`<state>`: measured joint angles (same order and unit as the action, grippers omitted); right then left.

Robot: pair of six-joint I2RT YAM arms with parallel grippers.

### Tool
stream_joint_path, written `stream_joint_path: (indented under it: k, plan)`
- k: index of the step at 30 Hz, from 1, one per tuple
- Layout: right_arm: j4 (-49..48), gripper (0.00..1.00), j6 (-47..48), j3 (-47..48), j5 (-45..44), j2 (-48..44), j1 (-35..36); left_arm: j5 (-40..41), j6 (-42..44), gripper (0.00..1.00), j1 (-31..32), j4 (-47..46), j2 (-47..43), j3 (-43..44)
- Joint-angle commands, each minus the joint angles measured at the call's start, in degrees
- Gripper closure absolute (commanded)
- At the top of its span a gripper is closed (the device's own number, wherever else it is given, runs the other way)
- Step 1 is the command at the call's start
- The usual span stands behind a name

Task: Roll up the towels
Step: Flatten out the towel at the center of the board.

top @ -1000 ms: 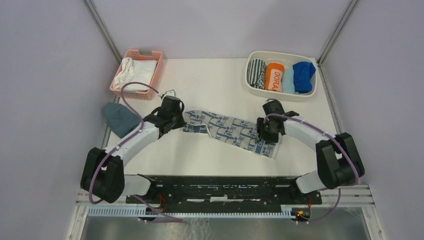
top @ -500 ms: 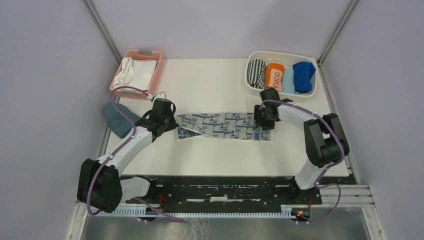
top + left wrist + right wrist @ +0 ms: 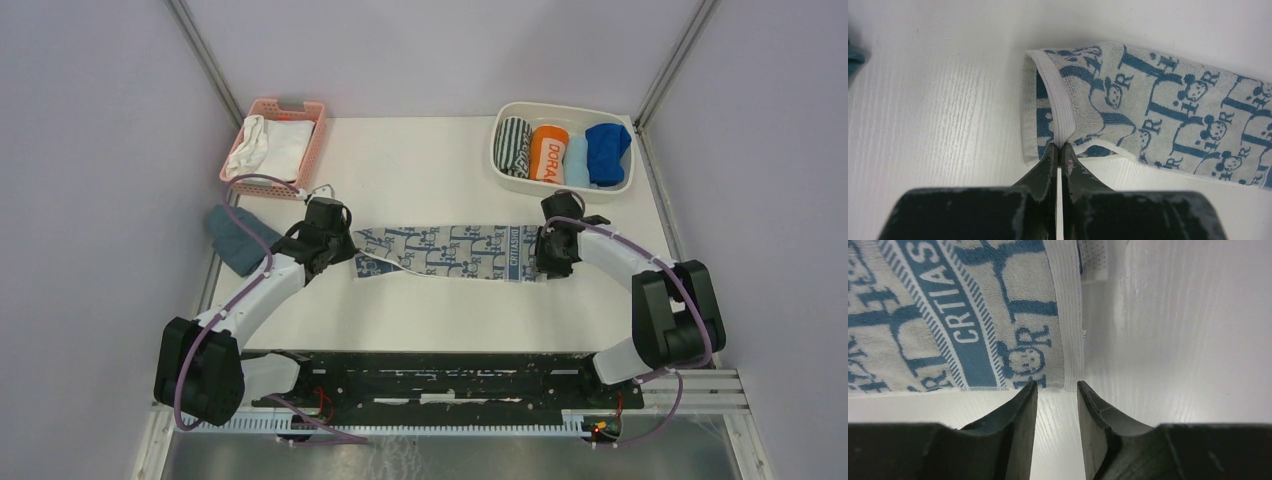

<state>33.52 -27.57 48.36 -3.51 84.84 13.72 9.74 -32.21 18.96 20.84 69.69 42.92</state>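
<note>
Left gripper, jaws pressed together, pinches the white hem at the left end of the patterned towel, where the cloth is folded back over itself. The long whitish towel, printed with grey-blue letters and cartoon figures, lies stretched out flat across the middle of the white table, running from one arm to the other.

At the towel's right end, the right gripper sits low over the table with its fingers parted by a narrow gap. The corner of the towel's white hem lies just beyond the fingertips and is not clamped.

In the white bin at the far right corner, a light blue towel and a royal blue towel are tucked side by side, touching, next to an orange roll and a striped roll.

At the far left, a pink basket holds white cloths. A teal-grey cloth lies crumpled at the table's left edge, near the left arm.
</note>
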Motion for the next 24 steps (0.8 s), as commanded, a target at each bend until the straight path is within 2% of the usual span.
stream_joint_path:
  k: [1,7,17,24]
  plan:
    - [-2.14,0.59,-2.31,-0.91,0.18,2.92,-0.34,-0.65,1.29,0.97,-0.34,-2.53,-0.84,-0.03]
    - [-1.37,0.61,-3.7,-0.98,-3.25,4.93,-0.78,-0.4,1.29,0.97,-0.33,-2.21,-1.49,-0.21]
    - [1.28,0.59,-2.8,-0.45,-5.93,-0.95,-1.16,-0.47,1.2,0.97,-0.35,-2.51,-1.79,-0.35]
    - [0.15,0.57,-3.08,-1.33,-3.96,1.93,-1.15,-0.98,1.09,0.97,-0.33,-2.74,-1.78,-0.45]
